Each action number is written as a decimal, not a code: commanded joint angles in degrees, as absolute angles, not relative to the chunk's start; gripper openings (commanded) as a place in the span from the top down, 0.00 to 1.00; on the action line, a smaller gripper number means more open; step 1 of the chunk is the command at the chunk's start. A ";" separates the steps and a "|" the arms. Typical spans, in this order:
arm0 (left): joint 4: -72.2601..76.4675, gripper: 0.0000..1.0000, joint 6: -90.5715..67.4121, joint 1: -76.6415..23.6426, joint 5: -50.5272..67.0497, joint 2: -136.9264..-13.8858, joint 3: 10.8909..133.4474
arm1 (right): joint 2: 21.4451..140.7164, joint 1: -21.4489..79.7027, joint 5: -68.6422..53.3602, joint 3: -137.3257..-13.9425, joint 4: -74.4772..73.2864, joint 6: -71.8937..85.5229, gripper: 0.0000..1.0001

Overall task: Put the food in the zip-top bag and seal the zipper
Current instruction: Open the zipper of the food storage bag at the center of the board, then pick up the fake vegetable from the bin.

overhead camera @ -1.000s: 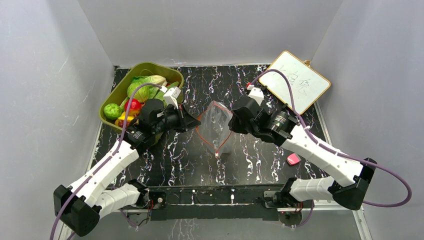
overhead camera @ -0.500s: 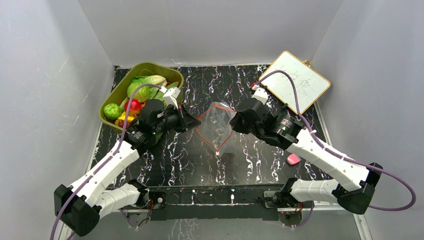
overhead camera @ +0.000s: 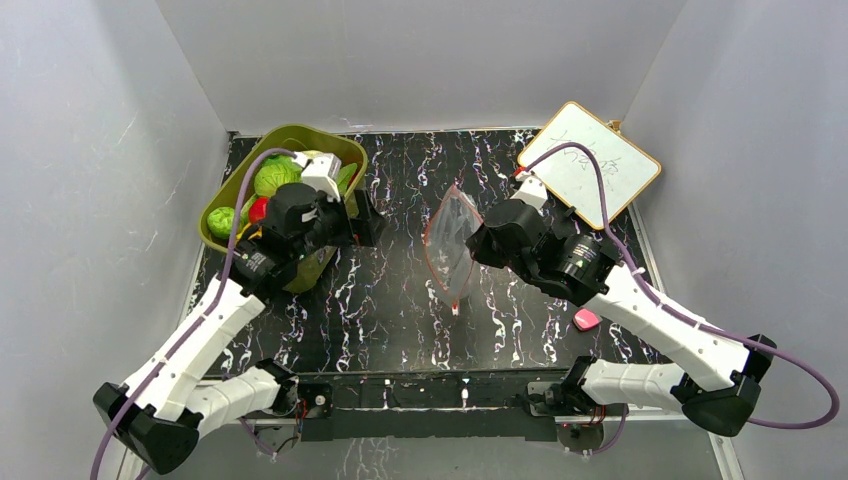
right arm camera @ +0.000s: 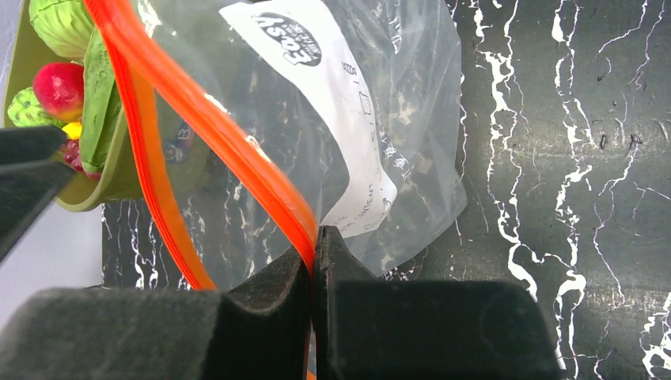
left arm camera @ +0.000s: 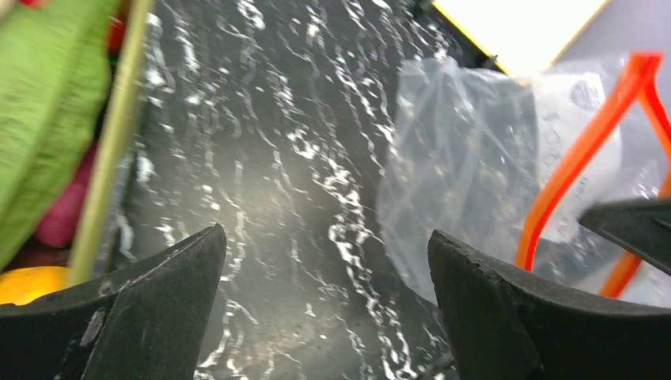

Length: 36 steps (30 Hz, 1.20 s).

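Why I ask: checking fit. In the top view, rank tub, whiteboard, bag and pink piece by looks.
1. Tub and whiteboard: too alike to rank; left arm hides part of the tub.
2. Bag.
3. Pink piece.

Clear, crinkly plastic zip-top bag with glossy orange zipper against a polished black, white-veined marble-look table; the black fingers of the left gripper look matt and grainy.

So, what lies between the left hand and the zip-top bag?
Only bare marbled tabletop between the open left hand and the zip-top bag; the left wrist view shows it.
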State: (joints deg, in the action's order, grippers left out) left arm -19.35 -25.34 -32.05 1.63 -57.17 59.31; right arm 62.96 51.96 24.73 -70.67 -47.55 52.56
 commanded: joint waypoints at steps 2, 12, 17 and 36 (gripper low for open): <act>-30.28 0.02 -16.81 -31.30 -13.58 -61.15 67.42 | 62.04 51.71 26.14 -71.30 -44.84 51.26 1.00; -32.31 0.08 -7.59 -18.45 -6.36 -66.17 71.52 | 59.63 51.74 24.33 -68.55 -42.93 50.09 1.00; -34.97 0.07 -2.28 -16.01 -1.05 -73.90 75.09 | 58.85 51.66 23.56 -67.18 -42.20 49.63 1.00; -31.82 0.23 9.15 -9.32 -3.38 -91.63 84.92 | 56.98 51.74 21.71 -66.31 -42.49 49.04 1.00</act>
